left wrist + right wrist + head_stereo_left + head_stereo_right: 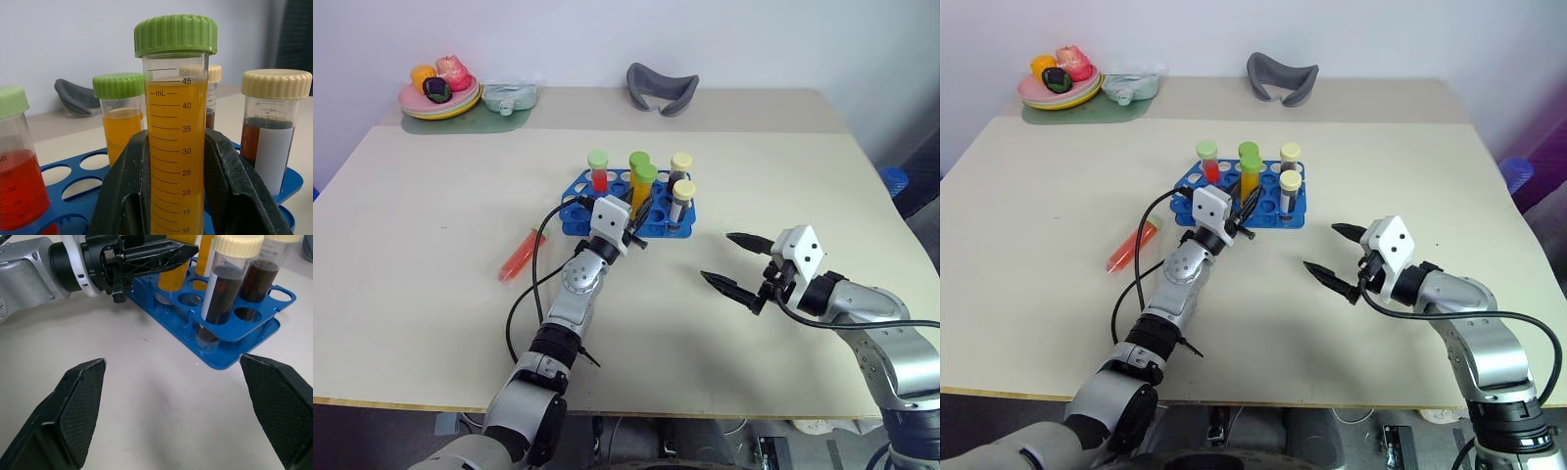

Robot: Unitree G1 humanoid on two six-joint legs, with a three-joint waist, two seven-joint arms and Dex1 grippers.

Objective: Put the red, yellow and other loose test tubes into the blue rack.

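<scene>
The blue rack [576, 186] stands mid-table. It holds a red tube with a green cap [598, 169], a yellow tube with a green cap [638, 163] and two dark tubes with cream caps [680, 166] [682, 201]. My left gripper [638, 227] is shut on another yellow tube [177, 147], upright at the rack's near row. Its lower end meets a hole there [166, 293]; how deep it sits is hidden. A loose red tube [519, 254] lies flat on the table left of the rack. My right gripper [736, 262] hangs open to the right of the rack, holding nothing.
At the back left, a plate of toy food [438, 98] and a pale bowl [509, 96] rest on a green mat. A grey curved object [662, 88] lies at the back centre. A black cable [530, 279] loops beside my left arm.
</scene>
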